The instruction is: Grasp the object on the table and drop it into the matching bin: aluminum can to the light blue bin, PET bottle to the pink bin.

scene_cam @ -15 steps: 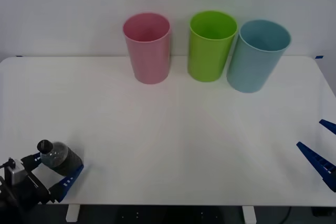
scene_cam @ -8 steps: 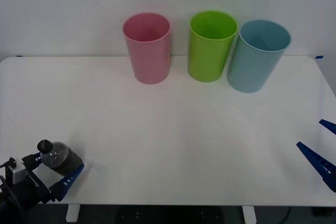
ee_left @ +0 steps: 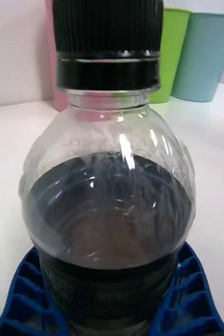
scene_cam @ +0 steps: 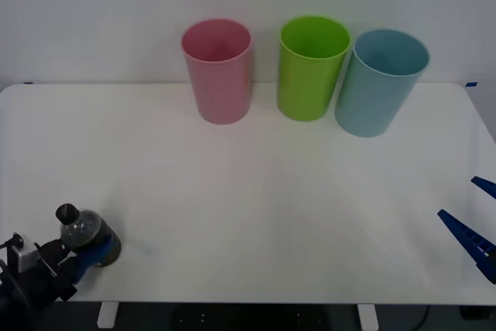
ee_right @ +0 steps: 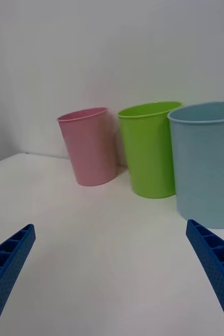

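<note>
Now the white desk (scene_cam: 256, 191) spans the frame, with the pink bin (scene_cam: 218, 70) at upper centre-left, a green bin (scene_cam: 311, 66) beside it and the light blue bin (scene_cam: 380, 81) to its right. The bottle (scene_cam: 87, 234) sits at the lower left corner, far from all three, standing with its cap (ee_left: 107, 42) up inside the left gripper (scene_cam: 77, 257), whose jaws look pressed against its lower body. The right gripper (scene_cam: 473, 226) is parked at the lower right edge, jaws spread wide.

The hold is low on a rounded, ribbed body, so the bottle could tip or slip as it rises, and the long carry to the pink bin might end in the green one next door.

A second ago the jaws stood apart around the bottle; they have since drawn in on it, though actual contact is hard to confirm.
</note>
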Available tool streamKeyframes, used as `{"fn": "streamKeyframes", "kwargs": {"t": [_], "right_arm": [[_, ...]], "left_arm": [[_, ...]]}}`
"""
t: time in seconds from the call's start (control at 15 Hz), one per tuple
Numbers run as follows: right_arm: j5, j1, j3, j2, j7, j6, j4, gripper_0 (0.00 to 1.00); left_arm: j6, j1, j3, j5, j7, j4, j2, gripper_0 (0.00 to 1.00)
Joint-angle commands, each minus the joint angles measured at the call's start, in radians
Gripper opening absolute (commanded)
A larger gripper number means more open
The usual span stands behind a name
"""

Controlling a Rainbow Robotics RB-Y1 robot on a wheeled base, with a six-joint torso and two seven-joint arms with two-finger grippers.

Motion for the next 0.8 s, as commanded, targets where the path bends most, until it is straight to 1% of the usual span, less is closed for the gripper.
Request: {"fn": "streamKeyframes", "kwargs": {"t": [0.07, 0.13, 0.27, 0.4, 0.67, 0.8], "right_arm": [[0.0, 0.0, 0.0, 0.0, 0.0, 0.0, 0.0, 1.0], [0.0, 0.0, 0.0, 0.0, 0.0, 0.0, 0.0, 1.0], [0.0, 0.0, 0.0, 0.0, 0.0, 0.0, 0.0, 1.0], [0.0, 0.0, 0.0, 0.0, 0.0, 0.0, 0.0, 1.0], [0.0, 0.0, 0.0, 0.0, 0.0, 0.0, 0.0, 1.0], [0.0, 0.0, 0.0, 0.0, 0.0, 0.0, 0.0, 1.0]], "left_arm": [[0.0, 0.005, 0.0, 0.016, 0.002, -0.002, 0.0, 0.0], [0.0, 0.005, 0.0, 0.026, 0.003, -0.002, 0.0, 0.0], [0.001, 0.005, 0.0, 0.079, 0.012, -0.012, 0.003, 0.0], [0.036, 0.008, 0.0, 0.128, 0.026, -0.046, 0.002, 0.0], [0.202, 0.043, 0.016, 0.205, 0.06, -0.18, 0.002, 0.0], [0.25, 0.048, 0.029, 0.23, 0.084, -0.226, 0.002, 0.0]]}}
